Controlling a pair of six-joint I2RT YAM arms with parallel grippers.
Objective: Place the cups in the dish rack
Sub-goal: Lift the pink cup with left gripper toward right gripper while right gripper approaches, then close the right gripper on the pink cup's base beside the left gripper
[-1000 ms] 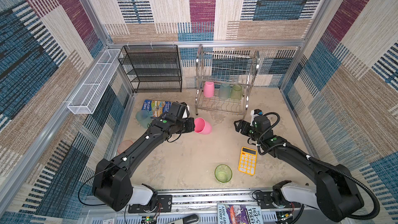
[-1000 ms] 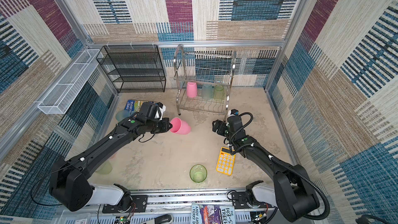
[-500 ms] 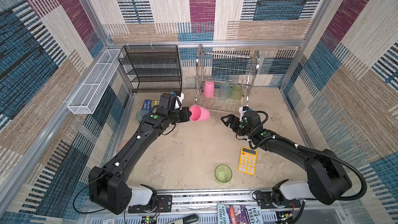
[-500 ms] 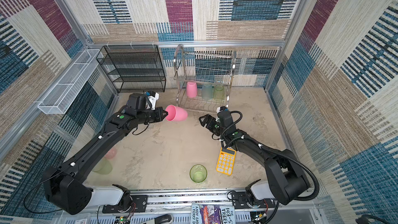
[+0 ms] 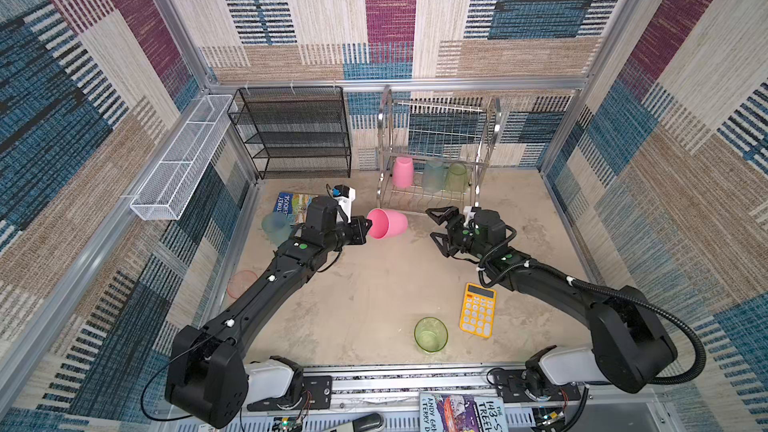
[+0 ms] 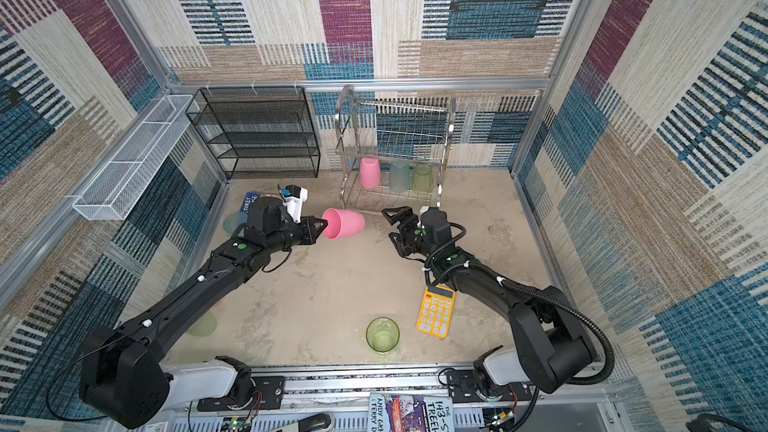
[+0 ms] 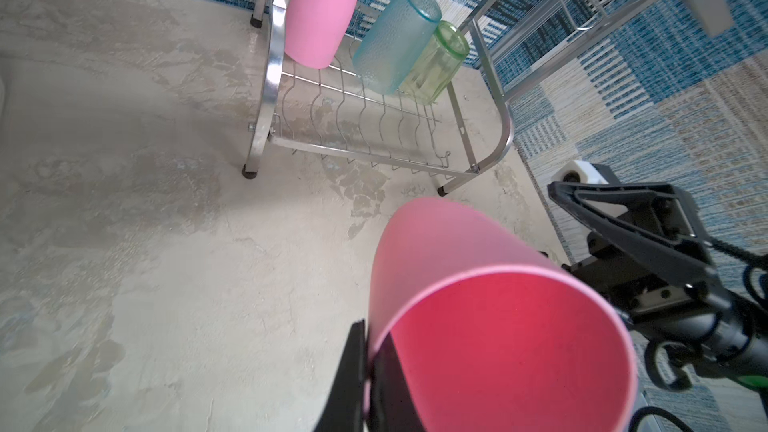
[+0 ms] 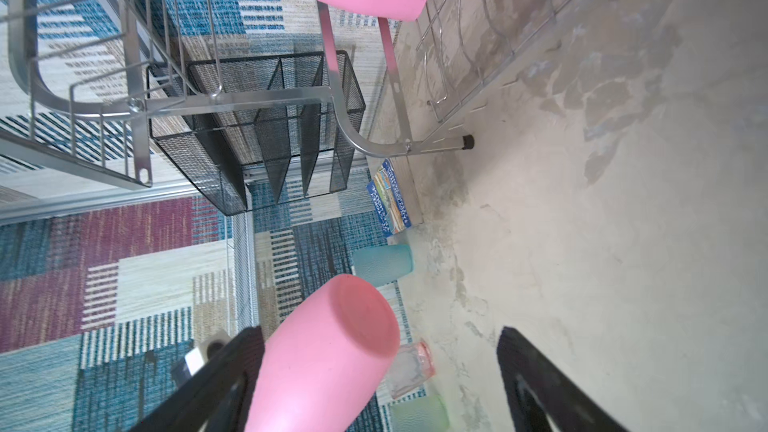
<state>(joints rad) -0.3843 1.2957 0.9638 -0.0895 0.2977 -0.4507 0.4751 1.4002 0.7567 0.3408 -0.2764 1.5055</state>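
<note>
Pink cup (image 5: pixel 386 223) hangs sideways clear of the desk (image 5: pixel 365 292). Its rim is pinched in my closed left jaws and its base points at my right jaws, which gape wide and empty just short of it. This looks like a handover. Next, I judge, my right jaws must slide around the base and close before the left let go. Then they carry it to the dish rack (image 5: pixel 432 200) just beyond them, beside the three cups (image 5: pixel 433 174) there.

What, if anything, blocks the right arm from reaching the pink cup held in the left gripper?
Likely nothing, so yes: the right gripper is open and faces the pink cup, which the left gripper pinches by its rim, with nothing in the gap between them.
</note>
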